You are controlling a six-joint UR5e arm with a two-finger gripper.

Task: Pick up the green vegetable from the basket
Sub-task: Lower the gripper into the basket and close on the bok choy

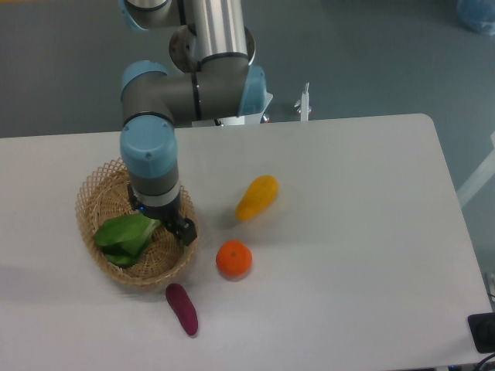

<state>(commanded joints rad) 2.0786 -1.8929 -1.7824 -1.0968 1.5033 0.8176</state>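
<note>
Pincer [172,224], spread unclear, above green vegetable [124,236] in basket [100,195].

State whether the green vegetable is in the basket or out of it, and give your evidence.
In. The green vegetable lies inside the basket, its leaves within the woven rim; the gripper hides its stalk end.

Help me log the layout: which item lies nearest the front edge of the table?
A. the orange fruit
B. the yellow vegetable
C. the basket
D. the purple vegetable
D. The purple vegetable lies lowest in the camera view, in front of the orange fruit, the basket and the yellow vegetable.
</note>
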